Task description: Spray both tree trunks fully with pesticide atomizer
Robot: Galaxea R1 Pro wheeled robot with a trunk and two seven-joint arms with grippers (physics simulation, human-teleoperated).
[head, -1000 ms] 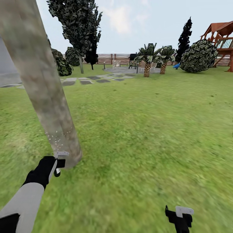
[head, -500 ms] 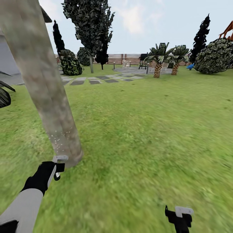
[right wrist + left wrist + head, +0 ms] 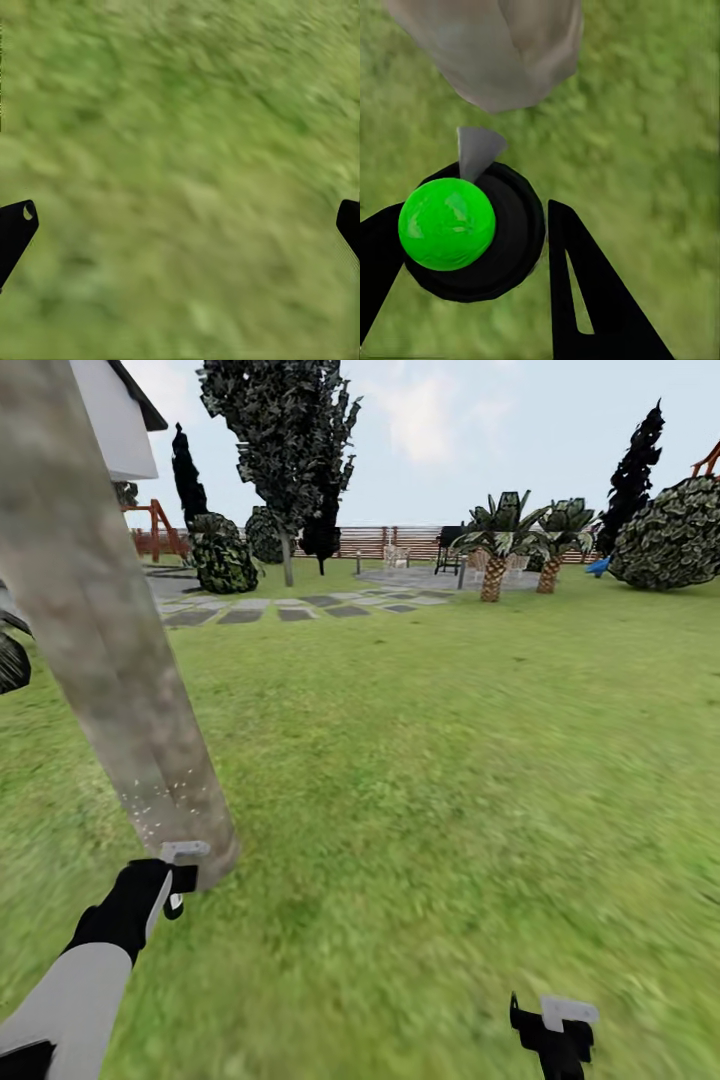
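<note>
A thick mottled grey-tan tree trunk [image 3: 110, 630] leans across the left of the head view, with white speckles low on its bark. My left gripper [image 3: 172, 882] sits at the trunk's base, shut on the pesticide atomizer [image 3: 185, 853]. In the left wrist view the atomizer [image 3: 446, 223] is a green ball in a black ring between my fingers [image 3: 577, 285]. Its grey nozzle points at the trunk [image 3: 502, 45] just ahead. Another tree [image 3: 285, 430] with a thin grey trunk stands far back. My right gripper [image 3: 555, 1028] hangs open over grass [image 3: 180, 180].
Grey stepping stones [image 3: 290, 608] and a paved patch lie far ahead before the wooden fence [image 3: 400, 540]. Two short palms [image 3: 492, 560], round bushes [image 3: 675, 535] and dark cypresses [image 3: 632, 455] stand at the back. A white house [image 3: 115, 420] is at upper left. Open lawn spreads right of the trunk.
The whole head view has swung left, bringing the white house into sight. My left gripper stays at the trunk's base with the atomizer. The right gripper has not moved.
</note>
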